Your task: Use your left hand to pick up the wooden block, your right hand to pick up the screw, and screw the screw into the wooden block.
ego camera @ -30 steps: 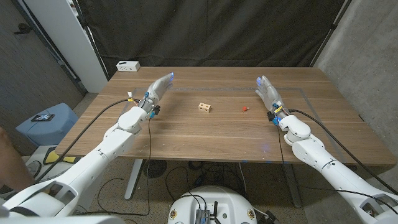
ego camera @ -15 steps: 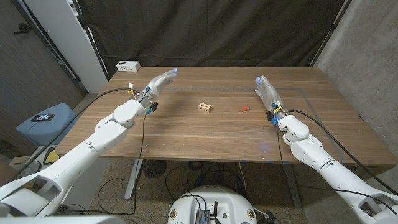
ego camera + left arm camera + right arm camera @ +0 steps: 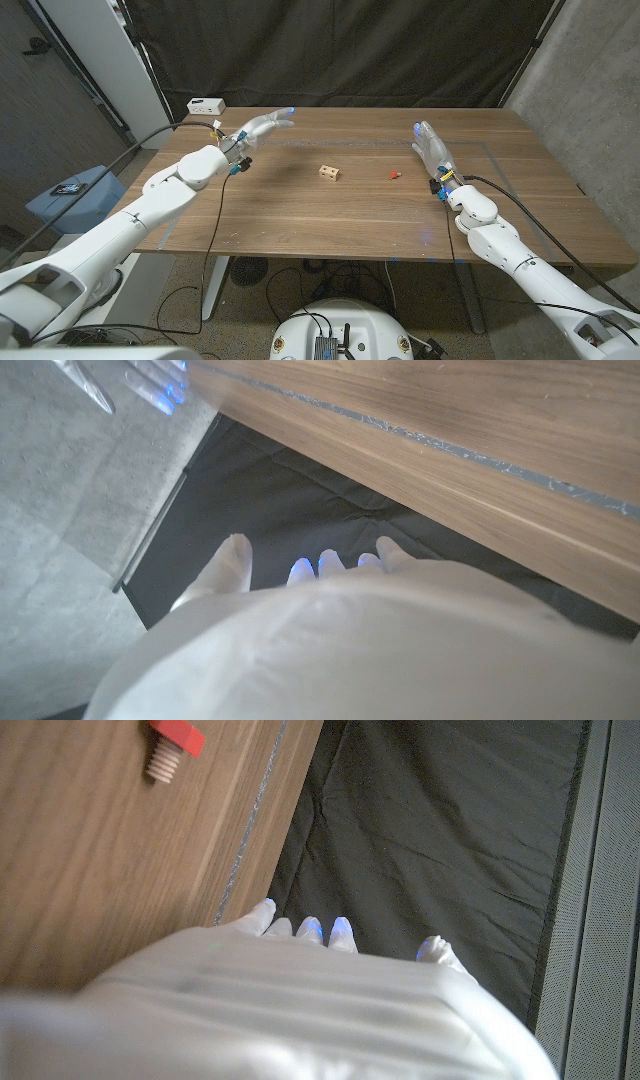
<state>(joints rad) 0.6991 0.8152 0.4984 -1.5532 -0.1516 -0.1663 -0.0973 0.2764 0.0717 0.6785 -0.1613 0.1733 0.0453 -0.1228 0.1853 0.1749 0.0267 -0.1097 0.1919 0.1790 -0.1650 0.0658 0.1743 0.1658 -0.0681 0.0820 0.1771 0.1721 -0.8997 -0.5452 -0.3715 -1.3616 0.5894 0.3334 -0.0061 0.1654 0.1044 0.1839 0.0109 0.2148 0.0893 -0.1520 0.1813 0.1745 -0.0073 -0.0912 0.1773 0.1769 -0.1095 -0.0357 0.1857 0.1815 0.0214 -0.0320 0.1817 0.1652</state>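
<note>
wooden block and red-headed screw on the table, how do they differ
The small pale wooden block is an oblong block with dark holes in its faces; the red-headed screw is smaller, with a pale threaded shank, lying on its side. The block lies nearer the table's middle, the screw nearer the right hand. Both rest on the wooden table, untouched by either hand.
</note>
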